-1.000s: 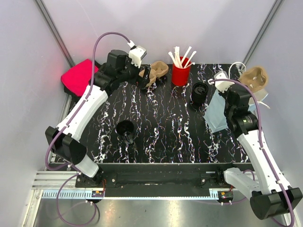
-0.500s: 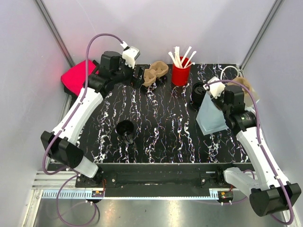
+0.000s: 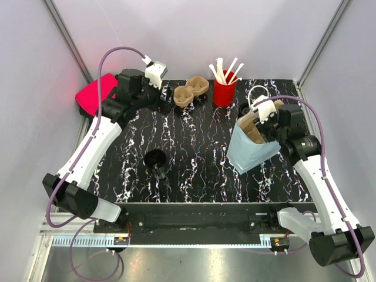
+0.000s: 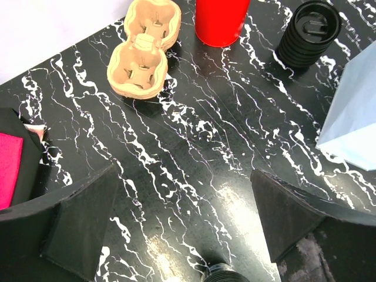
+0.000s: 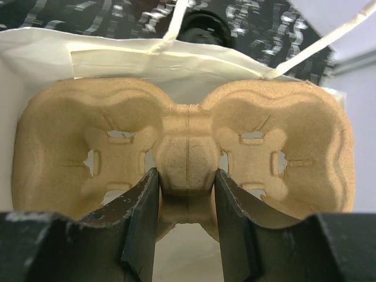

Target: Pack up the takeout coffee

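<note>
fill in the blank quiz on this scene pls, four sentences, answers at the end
1. The right gripper is shut on a cardboard cup carrier in the mouth of the pale blue ____.
2. The stirrers stand in a ____ cup.
3. The takeout coffee is closed by a black ____.
4. The jaws of the left gripper stand ____.
Missing words: bag; red; lid; open.

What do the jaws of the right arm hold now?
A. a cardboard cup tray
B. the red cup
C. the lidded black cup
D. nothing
A: in the right wrist view the jaws pinch the middle ridge of the cardboard cup tray, inside the paper bag.
</note>
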`<action>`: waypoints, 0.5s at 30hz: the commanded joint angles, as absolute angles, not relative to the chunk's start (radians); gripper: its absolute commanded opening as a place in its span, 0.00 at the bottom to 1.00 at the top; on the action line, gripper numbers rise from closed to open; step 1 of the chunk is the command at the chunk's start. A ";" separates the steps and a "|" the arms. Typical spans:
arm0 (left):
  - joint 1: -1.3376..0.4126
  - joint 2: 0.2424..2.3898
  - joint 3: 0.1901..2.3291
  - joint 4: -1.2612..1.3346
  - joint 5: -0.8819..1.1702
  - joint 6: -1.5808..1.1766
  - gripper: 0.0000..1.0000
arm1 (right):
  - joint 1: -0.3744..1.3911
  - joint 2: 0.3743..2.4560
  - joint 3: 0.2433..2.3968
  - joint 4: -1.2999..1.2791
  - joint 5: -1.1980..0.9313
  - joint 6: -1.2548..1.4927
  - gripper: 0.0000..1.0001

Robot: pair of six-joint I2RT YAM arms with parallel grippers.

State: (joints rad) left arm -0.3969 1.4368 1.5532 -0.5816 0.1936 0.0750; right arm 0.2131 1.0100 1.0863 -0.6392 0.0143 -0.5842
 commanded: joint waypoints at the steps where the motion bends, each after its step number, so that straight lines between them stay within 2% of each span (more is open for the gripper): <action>1: -0.391 1.376 1.531 -0.546 0.187 0.045 0.99 | 0.212 1.029 1.143 -0.660 -0.152 -0.502 0.17; 15: -0.391 1.330 1.485 -0.543 0.195 0.028 0.99 | 0.238 1.095 1.180 -0.719 -0.236 -0.430 0.16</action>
State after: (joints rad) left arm -0.3962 1.3708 1.4933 -0.5831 0.1928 0.0437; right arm 0.2298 1.0889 1.1461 -0.7235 -0.2047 -0.4557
